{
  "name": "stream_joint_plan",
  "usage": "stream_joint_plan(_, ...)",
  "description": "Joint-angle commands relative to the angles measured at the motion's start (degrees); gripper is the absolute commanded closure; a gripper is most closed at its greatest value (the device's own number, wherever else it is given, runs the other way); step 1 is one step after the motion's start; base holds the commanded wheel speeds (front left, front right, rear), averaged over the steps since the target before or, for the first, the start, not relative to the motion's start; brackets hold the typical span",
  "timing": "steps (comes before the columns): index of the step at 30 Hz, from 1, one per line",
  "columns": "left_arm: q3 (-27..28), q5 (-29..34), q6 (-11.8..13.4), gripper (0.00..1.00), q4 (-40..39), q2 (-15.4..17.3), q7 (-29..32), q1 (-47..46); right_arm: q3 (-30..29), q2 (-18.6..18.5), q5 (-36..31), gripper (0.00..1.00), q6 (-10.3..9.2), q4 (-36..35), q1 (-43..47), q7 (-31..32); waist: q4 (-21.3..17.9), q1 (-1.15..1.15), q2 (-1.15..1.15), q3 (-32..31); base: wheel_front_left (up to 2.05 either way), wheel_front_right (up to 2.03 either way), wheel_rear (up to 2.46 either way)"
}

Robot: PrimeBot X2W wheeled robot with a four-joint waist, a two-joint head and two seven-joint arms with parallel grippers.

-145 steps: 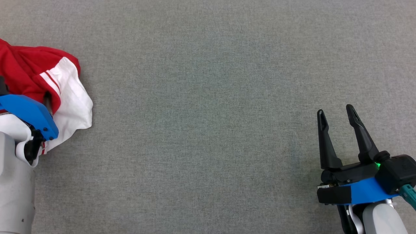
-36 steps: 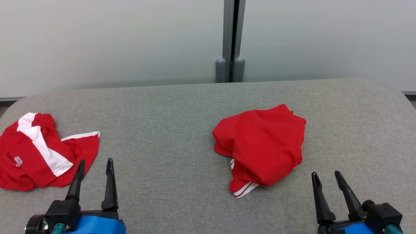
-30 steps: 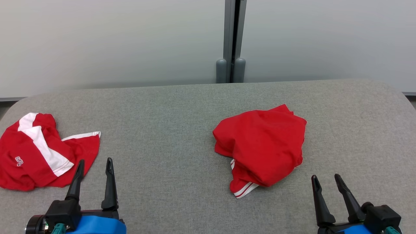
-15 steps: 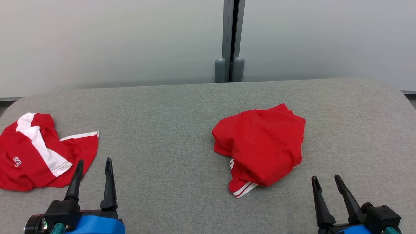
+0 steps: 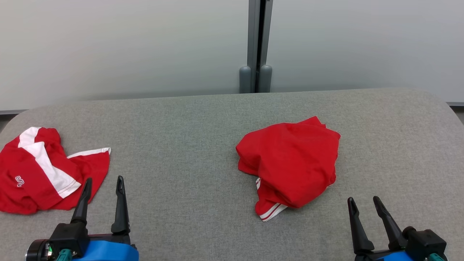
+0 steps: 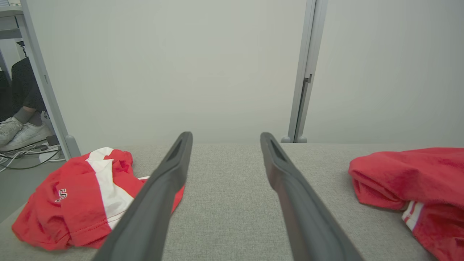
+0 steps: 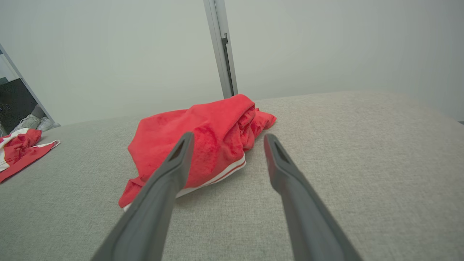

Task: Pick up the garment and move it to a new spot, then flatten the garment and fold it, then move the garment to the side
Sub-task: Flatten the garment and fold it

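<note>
The left claw (image 5: 104,179) and right claw (image 5: 363,199) sit apart and empty at the front of the grey surface (image 5: 181,127), unmoved over the last second. The striped garment (image 5: 40,170), let go, lies far left. A crumpled red garment (image 5: 290,163) lies centre-right, probably next.

Wht "S" logo (image 5: 20,180) on L red/wht garment (image 5: 47,170).

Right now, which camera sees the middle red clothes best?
Head view: the garment lies whole, nothing across it. Right wrist view has a finger in front of it; left wrist view cuts it off.
</note>
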Motion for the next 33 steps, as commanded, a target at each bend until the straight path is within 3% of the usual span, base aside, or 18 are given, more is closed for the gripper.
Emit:
stream_joint_plan(1,0.30,0.32,-0.07,0.00,0.01,-0.09,-0.17,-0.10,-0.21,-0.19,-0.28,0.00,0.13,0.12,0.25,-0.20,0.07,0.00,0.00,0.01,0.00,0.00,0.00)
stream_joint_plan(11,0.10,1.33,-0.84,0.00,-0.49,-1.14,-0.16,-1.79,1.06,-0.19,-3.19,0.00,0.13,3.27,-10.30,1.30,1.25,0.00,0.00,1.29,0.00,0.00,0.00)
stream_joint_plan(24,-1.50,2.34,-2.25,0.00,-1.27,-2.99,-0.17,-5.72,-4.24,-1.40,-4.85,0.00,0.09,25.64,-19.97,1.89,6.29,0.00,0.00,5.88,0.00,0.00,0.00)
stream_joint_plan(33,-1.75,3.01,-2.82,0.00,-0.86,-3.63,-0.17,-6.99,-4.58,-1.17,-3.83,0.00,0.09,37.41,-24.50,0.34,8.20,0.00,0.00,6.94,0.00,0.00,0.00)
